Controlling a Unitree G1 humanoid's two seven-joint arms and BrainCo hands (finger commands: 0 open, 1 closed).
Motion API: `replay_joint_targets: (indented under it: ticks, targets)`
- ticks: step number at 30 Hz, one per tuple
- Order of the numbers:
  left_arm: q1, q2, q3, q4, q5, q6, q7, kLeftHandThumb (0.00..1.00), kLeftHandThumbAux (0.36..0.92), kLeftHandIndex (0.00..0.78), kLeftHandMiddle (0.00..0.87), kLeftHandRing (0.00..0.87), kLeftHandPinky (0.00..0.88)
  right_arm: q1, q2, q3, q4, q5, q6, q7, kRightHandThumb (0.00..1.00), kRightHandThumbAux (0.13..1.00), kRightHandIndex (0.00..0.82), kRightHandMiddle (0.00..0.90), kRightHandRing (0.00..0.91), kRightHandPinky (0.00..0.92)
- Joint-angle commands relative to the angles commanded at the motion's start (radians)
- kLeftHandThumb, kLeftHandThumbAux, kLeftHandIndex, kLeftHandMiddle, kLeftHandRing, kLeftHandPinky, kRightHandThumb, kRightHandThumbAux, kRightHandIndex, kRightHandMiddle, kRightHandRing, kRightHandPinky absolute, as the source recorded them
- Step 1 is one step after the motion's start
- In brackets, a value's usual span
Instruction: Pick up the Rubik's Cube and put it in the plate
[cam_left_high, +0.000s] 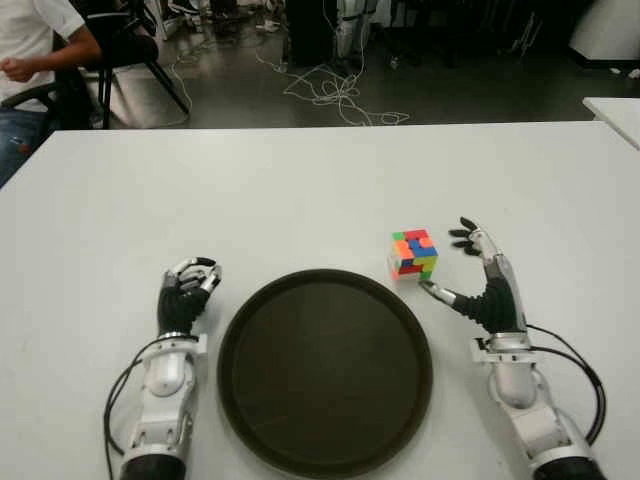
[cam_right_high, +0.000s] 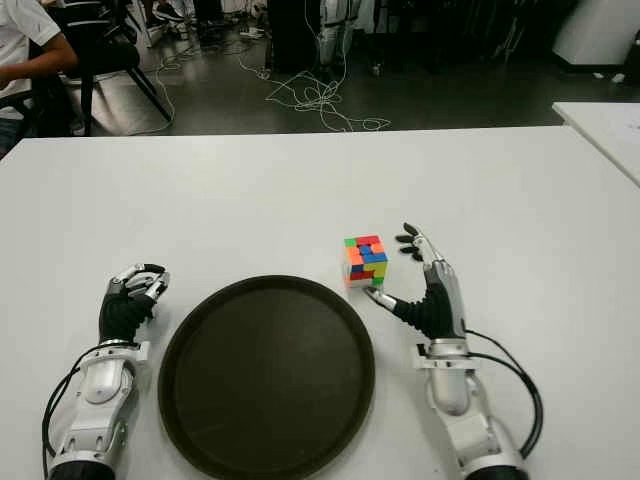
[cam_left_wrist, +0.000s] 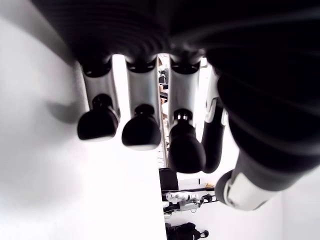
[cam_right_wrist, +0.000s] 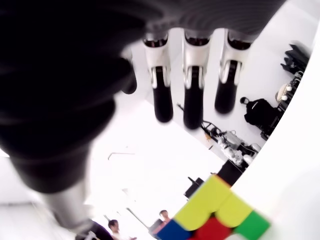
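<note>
At 9 o'clock of the plate (cam_left_high: 250, 400), our left hand (cam_left_high: 185, 300) shows idle beside the rim, fingers (cam_left_wrist: 141, 131) curled in together, holding nothing. We can't confirm it touches the worktop (cam_left_high: 300, 190).

Plate sits dead centre in front of us, dark, round, nothing in it.

Rubik's Cube (cam_left_high: 413, 254) stands on the worktop at about 1 o'clock of the plate, just beyond the rim, not on it. Not picked yet.

Our right hand (cam_left_high: 483, 283) is at 3 o'clock of the cube, just beside it. Fingers (cam_right_wrist: 193, 97) spread wide and straight, thumb reaching low toward the cube's near bottom corner, fingertips up past its far side. The eye views don't settle whether the thumb tip touches the cube; we'd call it near, no grip. Wrist view shows the cube below the extended fingers with clear air between.

Step in hand, as we judge it: positioning the open hand for the grasp. To do it well:
- slide the hand toward 9 o'clock until the cube sits between thumb and fingers
- oppose flat faces, not corners, or it will twist out
- close evenly so the thumb doesn't shove the cube away first
- lift clear of the rim before carrying toward 7 o'clock into the plate.
</note>
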Motion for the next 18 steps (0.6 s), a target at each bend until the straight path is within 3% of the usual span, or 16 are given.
replay_joint_targets:
  ticks: [10, 18]
  targets:
    - [0.001, -0.004, -0.001, 0.006, 0.005, -0.013, 0.008, 0.702, 0.708, 0.443, 0.822, 0.840, 0.818, 0.000, -0.030, 0.032, -0.039, -0.069, 0.107, 0.012, 0.000, 0.745, 0.000, 0.000, 0.000, 0.000]
    - [-0.001, -0.005, -0.005, 0.011, 0.012, -0.017, 0.013, 0.702, 0.708, 0.443, 0.817, 0.836, 0.812, 0.004, -0.035, 0.042, -0.081, -0.073, 0.172, 0.040, 0.000, 0.783, 0.000, 0.000, 0.000, 0.000]
